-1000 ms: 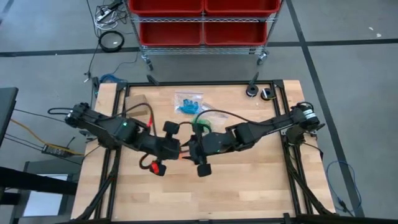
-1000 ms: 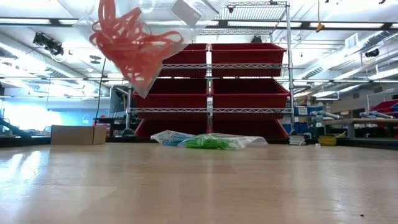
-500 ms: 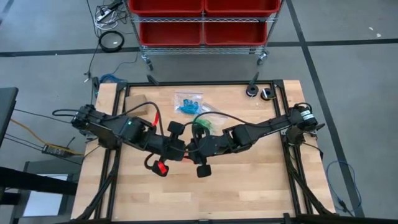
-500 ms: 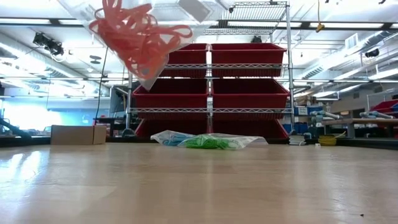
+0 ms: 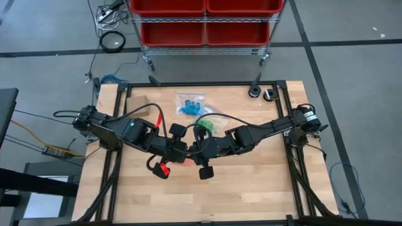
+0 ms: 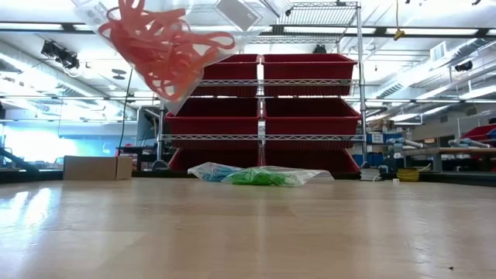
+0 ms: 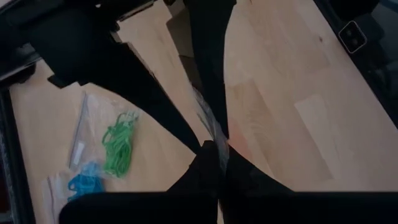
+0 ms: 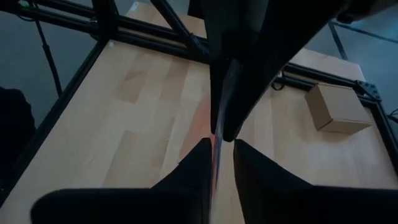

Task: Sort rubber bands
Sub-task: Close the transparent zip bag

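Fingers of my left gripper (image 7: 214, 155) are clenched on the top edge of a clear bag (image 6: 167, 46) of orange rubber bands (image 6: 155, 43), held above mid-table. My right gripper (image 8: 217, 149) is closing on the same edge opposite. Bags of green bands (image 5: 210, 125) and blue bands (image 5: 190, 103) lie toward the far edge, a cardboard box (image 8: 336, 109) nearby.

Premises present as an industrial lab or warehouse workshop. Evidence: wheeled wire shelving rack (image 6: 263, 93) loaded with red storage bins (image 6: 310, 68), grey concrete floor (image 5: 352, 69) with loose cables (image 5: 112, 25), exposed ceiling with strip lighting (image 6: 434, 31), wooden workbench (image 5: 239, 182) on a black extrusion frame (image 5: 201, 85).
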`<state>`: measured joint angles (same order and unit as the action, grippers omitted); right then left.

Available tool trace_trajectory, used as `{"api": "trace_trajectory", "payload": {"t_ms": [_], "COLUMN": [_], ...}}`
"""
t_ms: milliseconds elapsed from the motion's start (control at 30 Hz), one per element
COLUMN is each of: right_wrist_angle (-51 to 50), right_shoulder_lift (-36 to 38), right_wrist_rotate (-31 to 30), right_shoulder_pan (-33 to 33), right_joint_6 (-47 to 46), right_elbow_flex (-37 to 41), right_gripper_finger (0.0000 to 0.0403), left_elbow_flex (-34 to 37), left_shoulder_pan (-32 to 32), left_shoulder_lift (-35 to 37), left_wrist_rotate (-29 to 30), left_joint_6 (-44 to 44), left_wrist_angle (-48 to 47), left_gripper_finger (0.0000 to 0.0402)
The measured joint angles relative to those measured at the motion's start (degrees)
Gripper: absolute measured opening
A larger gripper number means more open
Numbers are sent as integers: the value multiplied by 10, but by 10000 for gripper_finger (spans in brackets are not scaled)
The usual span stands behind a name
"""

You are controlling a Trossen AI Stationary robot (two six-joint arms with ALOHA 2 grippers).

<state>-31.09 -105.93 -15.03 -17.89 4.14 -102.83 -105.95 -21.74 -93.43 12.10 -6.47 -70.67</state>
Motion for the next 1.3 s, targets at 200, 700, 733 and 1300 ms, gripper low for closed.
{"api": "trace_trajectory", "payload": {"t_ms": [200,700,733,1300], "right_wrist_angle": [-6,-13,-14,-18], "right_shoulder_lift": [0,1,1,1], "right_wrist_rotate": [2,-5,-6,-12], "right_shoulder_pan": [-3,-4,-4,-4], "right_joint_6": [21,34,35,36], "right_elbow_flex": [0,0,0,1], "right_gripper_finger": [5,0,0,0], "left_elbow_flex": [0,0,-3,-37], "left_shoulder_pan": [0,0,0,-1], "left_shoulder_lift": [0,0,0,1], "left_wrist_rotate": [-3,18,18,-8], "left_joint_6": [8,13,17,98], "left_wrist_angle": [0,2,-5,-49], "left_gripper_finger": [2,77,91,166]}}
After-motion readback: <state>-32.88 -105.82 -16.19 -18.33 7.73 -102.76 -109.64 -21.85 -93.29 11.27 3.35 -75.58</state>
